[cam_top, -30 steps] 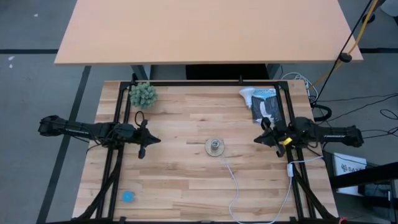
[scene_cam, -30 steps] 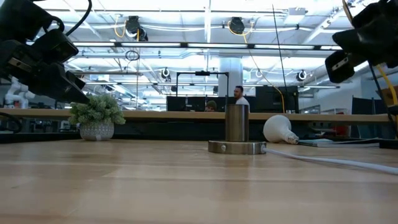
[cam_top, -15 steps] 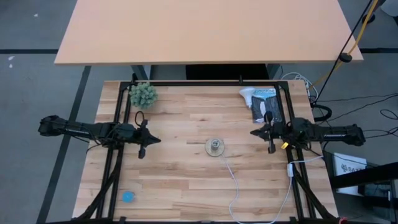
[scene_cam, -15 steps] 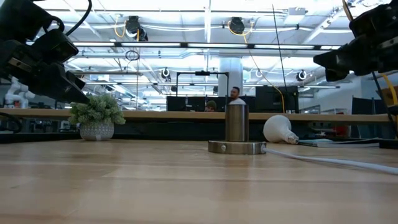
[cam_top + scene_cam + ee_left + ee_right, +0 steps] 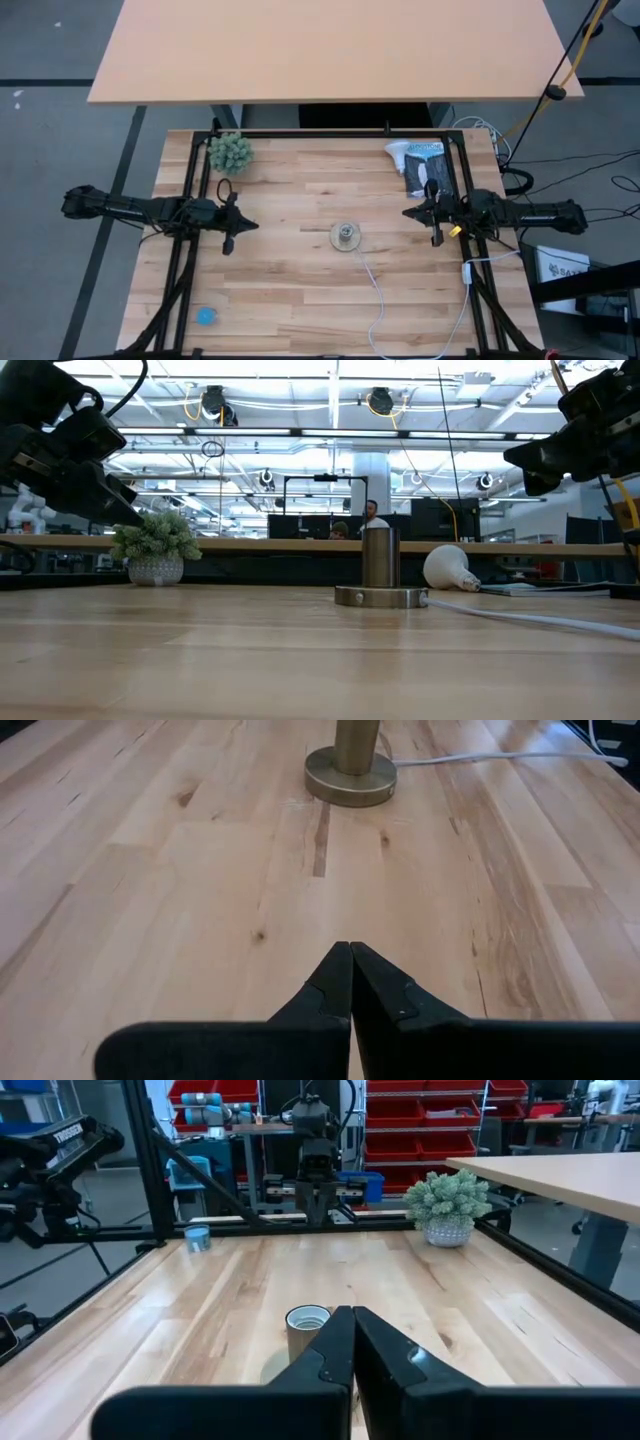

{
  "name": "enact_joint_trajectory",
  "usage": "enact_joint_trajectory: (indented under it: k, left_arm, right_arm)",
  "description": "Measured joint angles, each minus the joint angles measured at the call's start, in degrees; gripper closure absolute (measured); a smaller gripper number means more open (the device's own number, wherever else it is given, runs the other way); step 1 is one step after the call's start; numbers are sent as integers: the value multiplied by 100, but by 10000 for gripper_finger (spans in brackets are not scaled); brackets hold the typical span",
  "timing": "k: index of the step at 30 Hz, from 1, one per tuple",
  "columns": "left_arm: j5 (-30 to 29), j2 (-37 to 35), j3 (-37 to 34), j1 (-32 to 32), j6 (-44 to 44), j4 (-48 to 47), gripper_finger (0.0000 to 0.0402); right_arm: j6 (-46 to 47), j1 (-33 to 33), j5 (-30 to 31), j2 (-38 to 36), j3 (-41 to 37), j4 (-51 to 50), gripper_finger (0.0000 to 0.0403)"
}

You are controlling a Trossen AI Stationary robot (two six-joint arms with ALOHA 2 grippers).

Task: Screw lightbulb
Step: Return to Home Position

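The white lightbulb (image 5: 397, 153) lies on its side on the table at the far right, beside a dark package (image 5: 428, 170); it also shows in the low view (image 5: 448, 567). The round metal socket (image 5: 346, 236) stands at the table's middle with a white cord (image 5: 375, 285). My left gripper (image 5: 243, 226) is shut and empty above the table, left of the socket (image 5: 350, 770). My right gripper (image 5: 408, 213) is shut and empty above the table, right of the socket (image 5: 306, 1330) and on the near side of the bulb.
A small potted plant (image 5: 230, 152) stands at the far left corner. A small blue object (image 5: 205, 316) lies at the near left. The cord runs from the socket to the near edge and the right side. Black frame rails (image 5: 190, 180) border the table.
My right gripper has shifted a little toward the table's left, toward the socket, and has turned about its wrist; it has kept still in the last half second. It stays shut.
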Motion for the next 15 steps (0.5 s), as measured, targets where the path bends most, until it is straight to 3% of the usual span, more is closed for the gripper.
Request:
enact_joint_trajectory:
  k: [15]
  left_arm:
    - [0,2,0,2,-1,-1,401]
  right_arm:
    - [-4,92,-24,13,-2,9,403]
